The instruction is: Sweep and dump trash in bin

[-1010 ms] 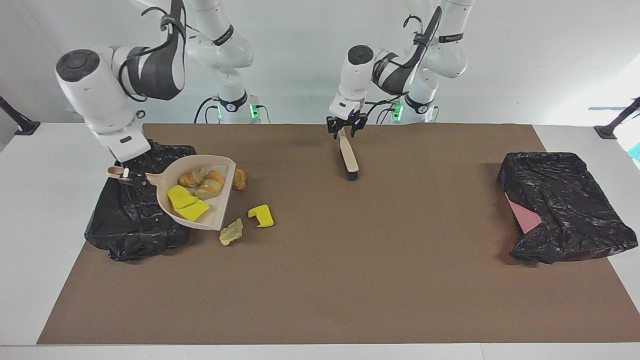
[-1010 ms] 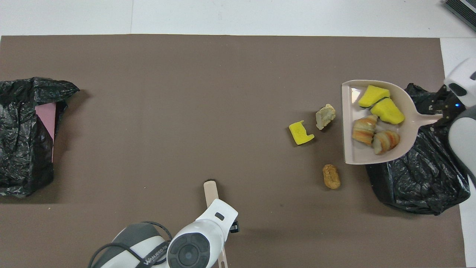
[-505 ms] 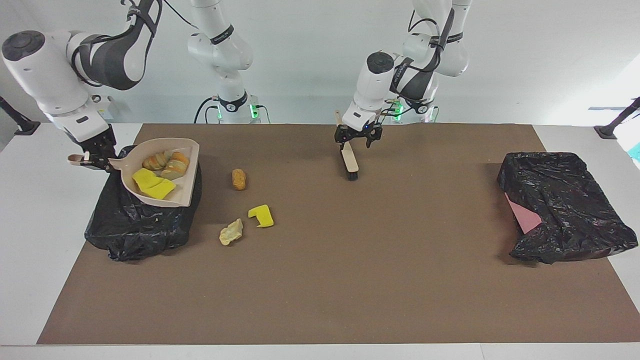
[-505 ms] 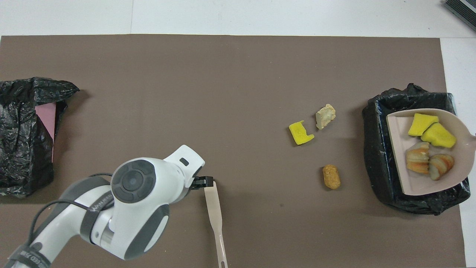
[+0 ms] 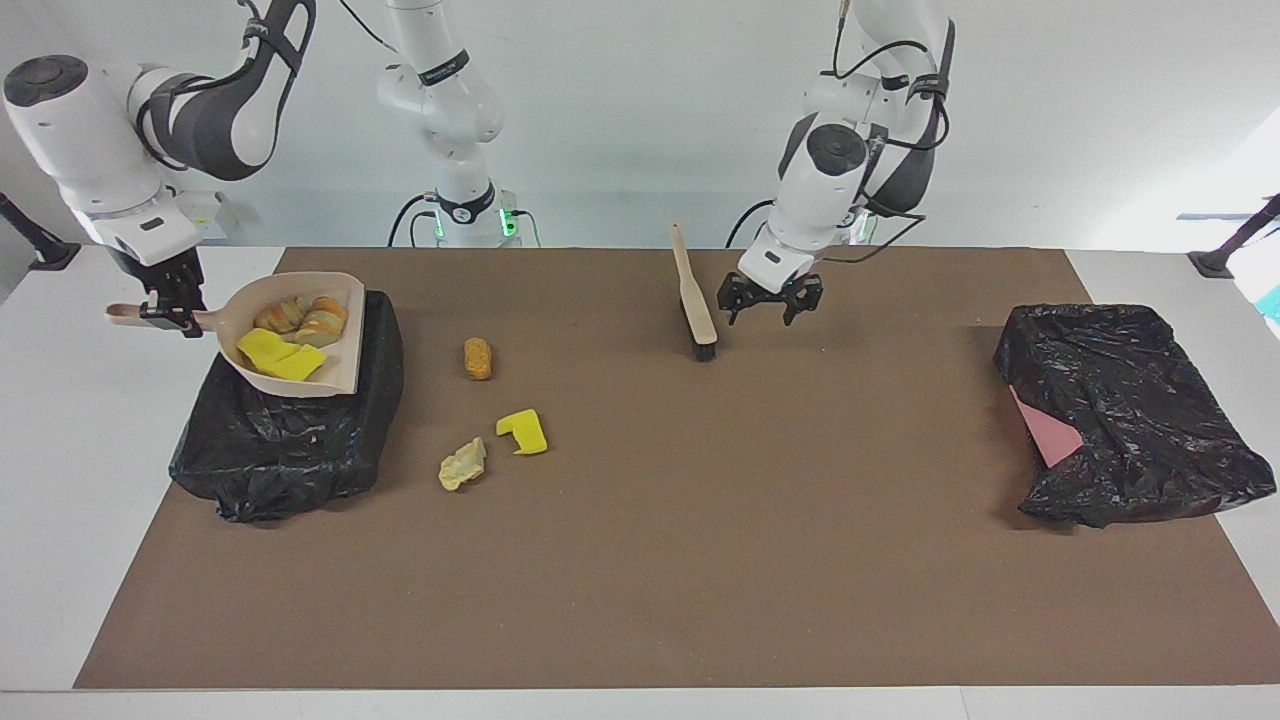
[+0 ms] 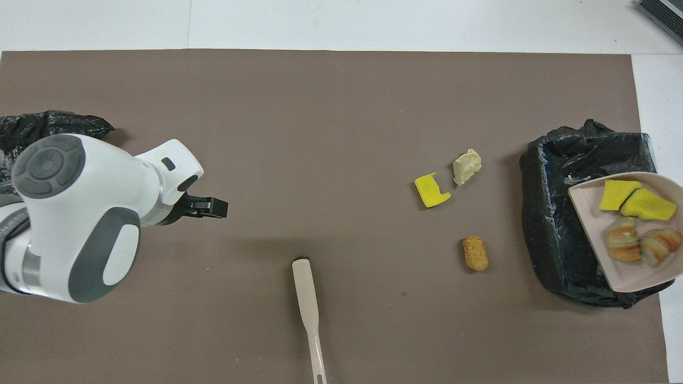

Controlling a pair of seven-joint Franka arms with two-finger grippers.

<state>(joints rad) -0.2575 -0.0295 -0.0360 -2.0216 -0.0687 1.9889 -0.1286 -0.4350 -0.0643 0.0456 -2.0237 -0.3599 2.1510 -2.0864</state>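
Right tool (image 5: 160, 312) clenched on the handle of the beige dustpan (image 5: 345, 375), held raised over the black-bagged bin (image 5: 290, 450) at the right arm's end of the bench (image 5: 640, 600). The pan, just beside that tool, holds four pieces of trash: two yellow sponge chunks (image 5: 275, 355) and two striped bread-like lumps (image 5: 300, 315); overhead view shows them as the sponges (image 6: 635, 198) and the lumps (image 6: 643, 245) in the pan (image 6: 621, 280) over the bin (image 6: 555, 213). What lies inside the bin cannot be told.

Three scraps still lie on the brown mat, between the two tools: a golden-brown lump (image 5: 478, 358), a notched yellow sponge (image 5: 523, 431), and a pale tan chunk (image 5: 462, 465) just beside it.

The hand brush (image 5: 697, 300) lies on the mat, bristle end away from the robots, just beside the left tool (image 5: 770, 303). Left tool is released, fingers spread, holding nothing, hanging well above the mat, apart from the brush.

A second black-bagged bin (image 5: 1130, 410) sits at the left arm's end, well apart from the left tool, with a pink surface (image 5: 1045, 435) showing through the bag's opening.
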